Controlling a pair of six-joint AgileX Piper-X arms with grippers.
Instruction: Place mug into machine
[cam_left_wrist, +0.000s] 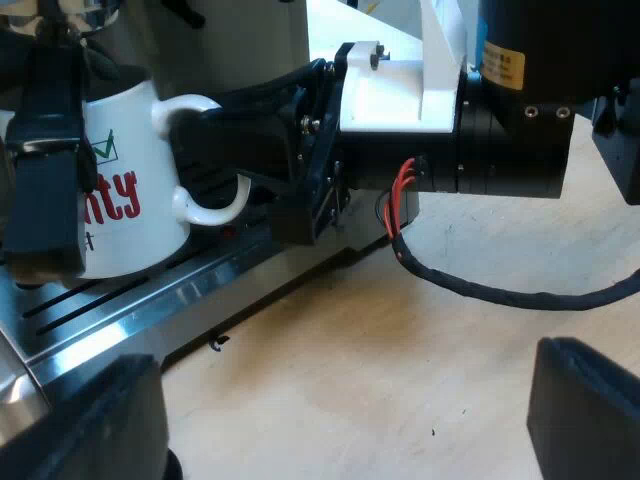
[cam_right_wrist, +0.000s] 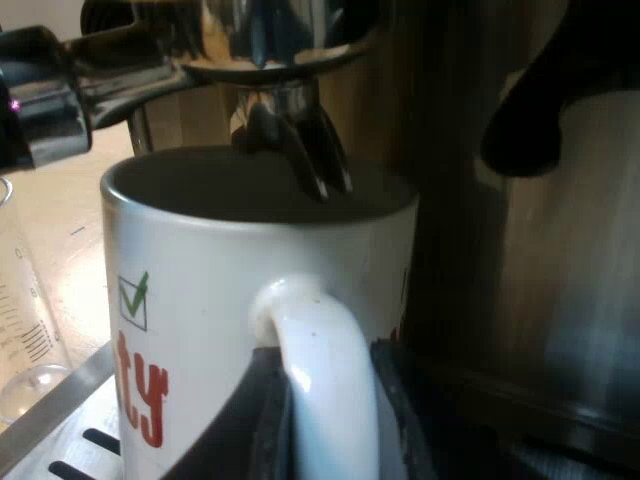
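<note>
A white mug (cam_left_wrist: 125, 200) with red lettering and a green check mark is upright at the espresso machine's drip tray (cam_left_wrist: 150, 300), with its base at the grate. My right gripper (cam_left_wrist: 205, 150) reaches in and is shut on the mug's handle (cam_right_wrist: 320, 370), with a black finger (cam_right_wrist: 400, 430) on each side of it. The metal holder's twin spouts (cam_right_wrist: 295, 140) hang just over the mug's open mouth (cam_right_wrist: 250, 185). The holder's dark handle (cam_left_wrist: 45, 170) juts out in front of the mug. My left gripper (cam_left_wrist: 340, 420) hovers open over the wooden table, holding nothing.
A measuring glass (cam_right_wrist: 25, 330) stands on the table beside the drip tray. The machine's steel body (cam_right_wrist: 570, 280) rises close behind the mug. Bare light wooden tabletop (cam_left_wrist: 400, 340) stretches out from the machine's base.
</note>
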